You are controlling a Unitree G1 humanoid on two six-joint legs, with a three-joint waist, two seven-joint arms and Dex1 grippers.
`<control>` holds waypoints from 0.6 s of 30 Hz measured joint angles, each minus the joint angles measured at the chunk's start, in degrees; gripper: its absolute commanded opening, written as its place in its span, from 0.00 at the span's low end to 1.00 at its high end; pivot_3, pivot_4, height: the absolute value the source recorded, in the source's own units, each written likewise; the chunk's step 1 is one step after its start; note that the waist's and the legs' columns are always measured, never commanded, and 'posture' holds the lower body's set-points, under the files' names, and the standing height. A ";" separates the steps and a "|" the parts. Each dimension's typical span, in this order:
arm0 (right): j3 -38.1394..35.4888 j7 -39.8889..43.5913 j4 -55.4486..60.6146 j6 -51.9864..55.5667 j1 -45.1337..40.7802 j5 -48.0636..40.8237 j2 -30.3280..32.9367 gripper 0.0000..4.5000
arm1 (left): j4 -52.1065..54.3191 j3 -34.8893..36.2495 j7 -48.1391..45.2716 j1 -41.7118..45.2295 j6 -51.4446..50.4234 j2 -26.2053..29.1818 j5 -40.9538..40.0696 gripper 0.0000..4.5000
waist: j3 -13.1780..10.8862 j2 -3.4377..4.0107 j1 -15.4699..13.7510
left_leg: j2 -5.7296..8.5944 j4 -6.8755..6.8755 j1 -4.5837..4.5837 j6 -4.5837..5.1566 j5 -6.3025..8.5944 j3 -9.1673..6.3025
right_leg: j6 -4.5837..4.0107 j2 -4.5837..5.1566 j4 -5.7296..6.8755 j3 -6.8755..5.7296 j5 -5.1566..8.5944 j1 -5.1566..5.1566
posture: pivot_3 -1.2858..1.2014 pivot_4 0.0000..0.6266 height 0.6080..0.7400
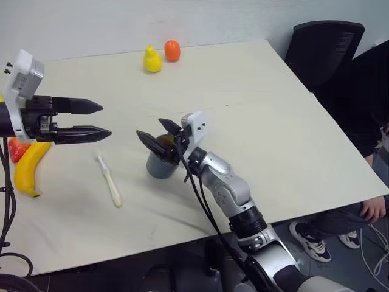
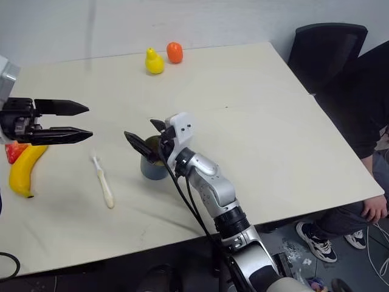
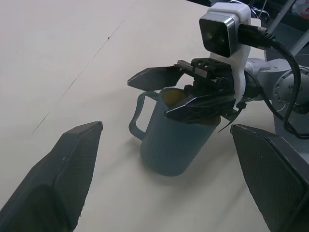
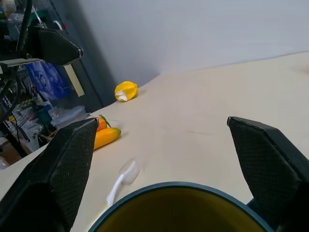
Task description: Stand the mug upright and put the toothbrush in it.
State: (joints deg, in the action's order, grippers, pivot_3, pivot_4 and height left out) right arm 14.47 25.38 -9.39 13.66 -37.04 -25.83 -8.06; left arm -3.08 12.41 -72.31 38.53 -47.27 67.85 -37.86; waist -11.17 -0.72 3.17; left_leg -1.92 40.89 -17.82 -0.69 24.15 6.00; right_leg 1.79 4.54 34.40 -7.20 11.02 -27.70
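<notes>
- The right gripper (image 1: 159, 135) is at the mug (image 1: 161, 164), with its two black fingers spread wide over the rim. They are not closed on anything.
- The mug stands upright on the table (image 1: 255, 121), near the middle of its front part. Its opening faces up and the yellowish inside shows. In the left wrist view its handle (image 3: 135, 115) points away from the right arm.
- The toothbrush (image 1: 110, 180) lies flat on the table, near the mug on the robot's left side, not touching it.
- The left gripper (image 1: 97, 120) hovers above the table farther to the left, its fingers apart and holding nothing.
- A banana (image 1: 28, 168) lies at the left edge, with a red fruit (image 1: 17, 148) touching it.
- At the far edge a yellow toy fruit (image 1: 152, 59) and an orange one (image 1: 172, 50) stand side by side.
</notes>
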 measured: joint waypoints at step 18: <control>-8.05 1.95 21.85 23.02 -15.12 -6.34 21.74 0.99 | 2.11 0.57 12.18 -2.07 -4.86 -5.96 0.77 1.00 | -0.01 0.02 -1.42 | 0.03 0.12 -0.47 0.05 0.01 -0.33 | 0.03 0.10 -0.18 -0.12 -0.02 -0.16 | 0.52 0.24 1.00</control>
State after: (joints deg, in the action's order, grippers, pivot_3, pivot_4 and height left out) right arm 6.42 27.33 12.47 36.68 -52.16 -32.17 13.68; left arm -0.97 12.98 -60.12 36.46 -52.13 61.89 -37.10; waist -11.19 -0.70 1.74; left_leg -1.89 41.02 -18.29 -0.64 24.16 5.67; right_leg 1.81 4.64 34.22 -7.33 11.00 -27.86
